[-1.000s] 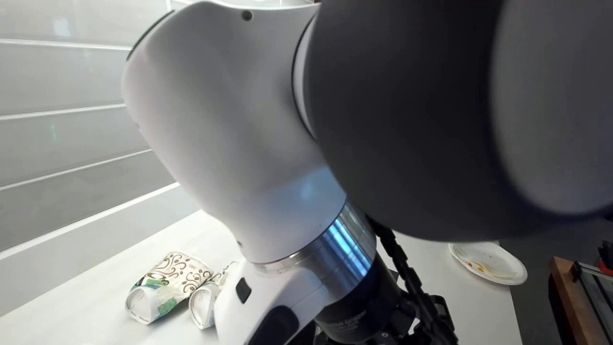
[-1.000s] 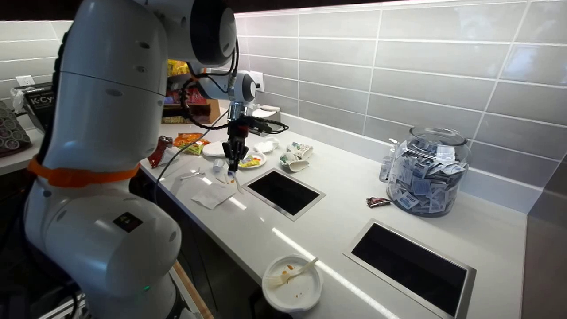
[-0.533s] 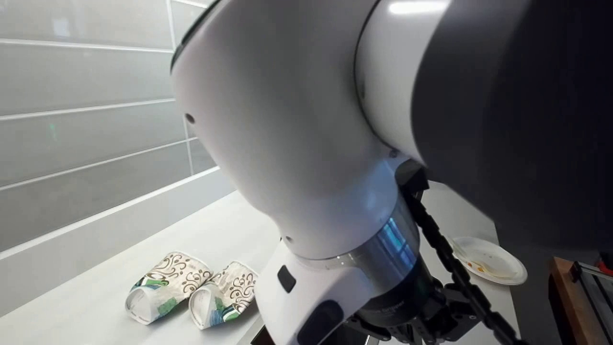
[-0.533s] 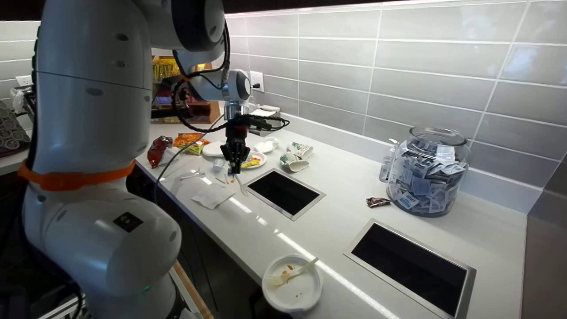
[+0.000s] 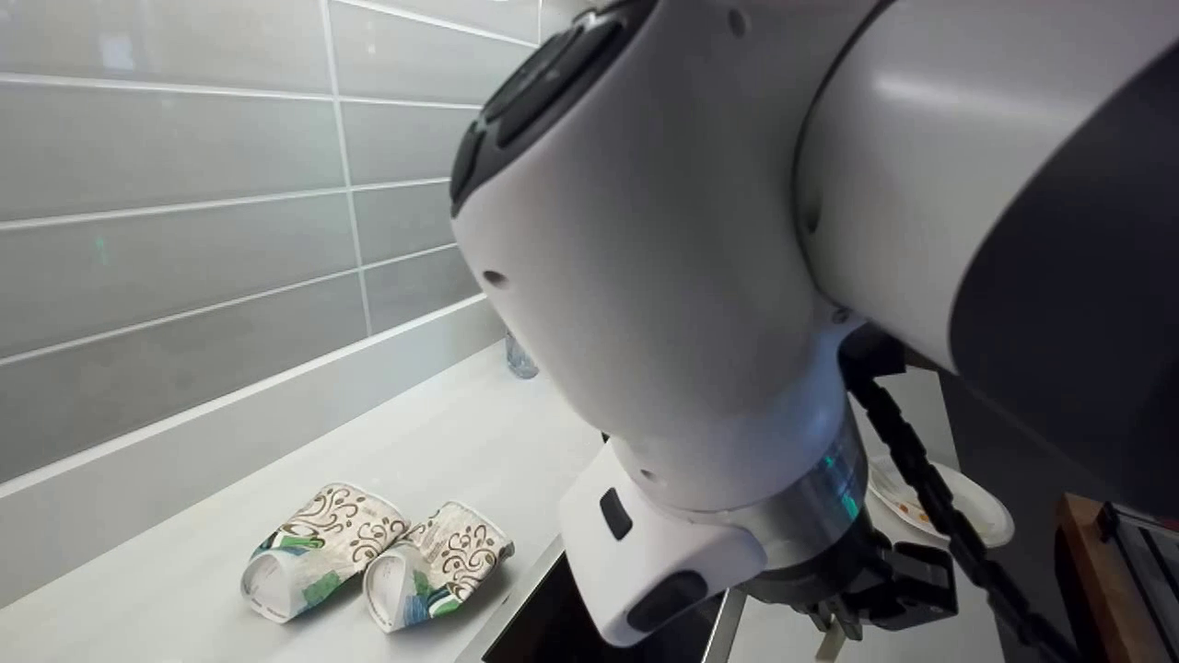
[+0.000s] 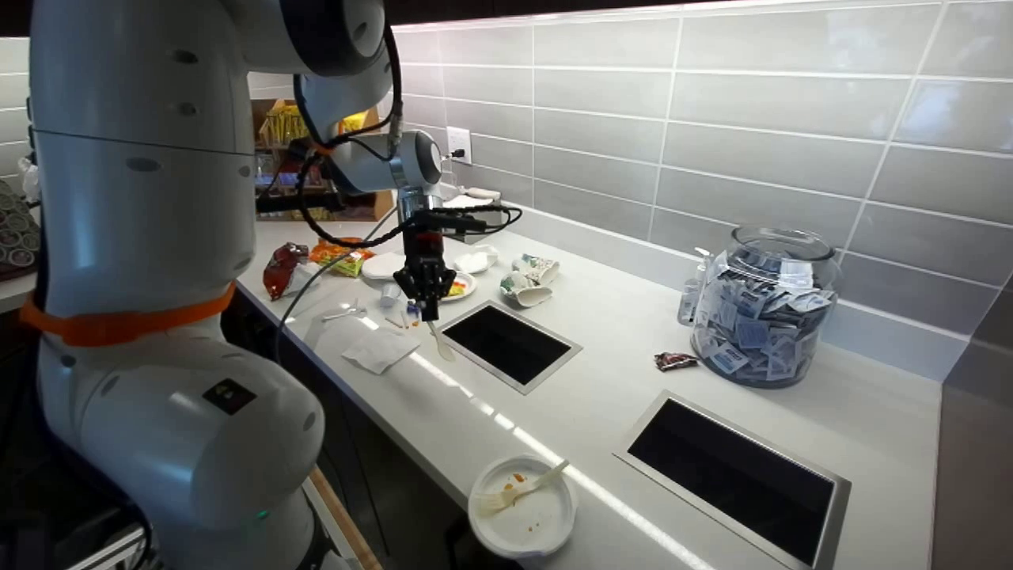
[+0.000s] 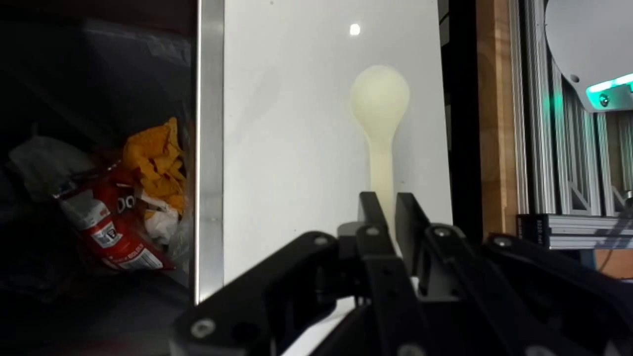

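White counter (image 7: 292, 133) below; spoon (image 7: 380, 99) juts bowl-first from clenched end effector (image 7: 387, 201).

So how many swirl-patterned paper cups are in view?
2: one cup lies on the counter nearer the tiled wall, the other cup nearer the trash opening, both crumpled. Neither is in the claw, which grips a spoon. The arm could hide more.

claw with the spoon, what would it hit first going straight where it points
Probably the white countertop, though the held spoon may touch it before the claw; height is unclear.
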Tool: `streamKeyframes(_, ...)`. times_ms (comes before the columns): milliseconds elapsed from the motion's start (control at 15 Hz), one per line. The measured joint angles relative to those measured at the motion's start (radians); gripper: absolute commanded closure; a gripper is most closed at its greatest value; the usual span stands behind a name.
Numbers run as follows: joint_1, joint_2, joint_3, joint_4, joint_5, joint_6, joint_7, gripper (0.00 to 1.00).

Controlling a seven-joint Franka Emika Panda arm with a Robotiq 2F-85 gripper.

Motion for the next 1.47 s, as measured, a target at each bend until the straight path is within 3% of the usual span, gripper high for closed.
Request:
streamKeyframes(533,-0.063,-0.106,-0.045,-0.166,-0.033,0.181,0.016,0.97)
streamKeyframes(1467,-0.128,-0.211,-0.136,-0.444,-0.222,0.468,0.071,0.97)
